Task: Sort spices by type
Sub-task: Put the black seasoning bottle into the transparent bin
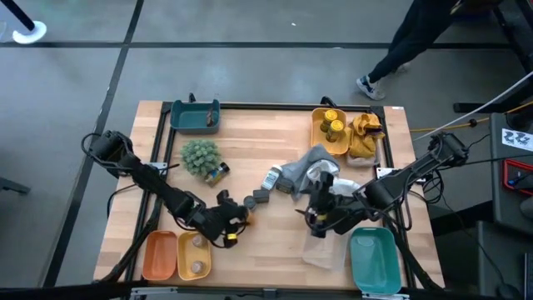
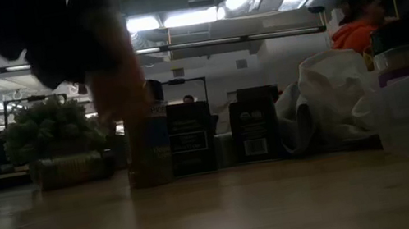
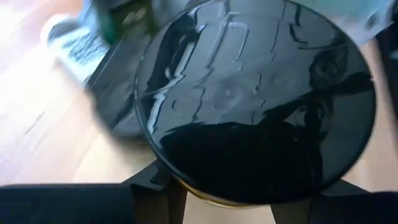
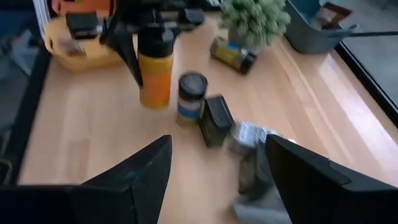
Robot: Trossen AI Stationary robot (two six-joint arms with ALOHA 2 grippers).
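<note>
Far left, an orange bin (image 1: 159, 255) and a yellow bin (image 1: 194, 257) sit at the table's near edge. Just beside them the left gripper (image 1: 232, 218) is clenched on an orange jar with a black lid (image 4: 155, 68), standing upright on the wood. Next along, a blue-labelled jar (image 4: 191, 98) and a black tin (image 4: 216, 119) stand close together, with another jar (image 4: 232, 55) lying by the plant ball (image 4: 256, 17). Over to the right gripper (image 1: 310, 218): fingers spread, nothing between them, hovering near the grey cloth (image 1: 301, 171). More spices, blurry here, fill the far yellow tray (image 1: 331, 129).
</note>
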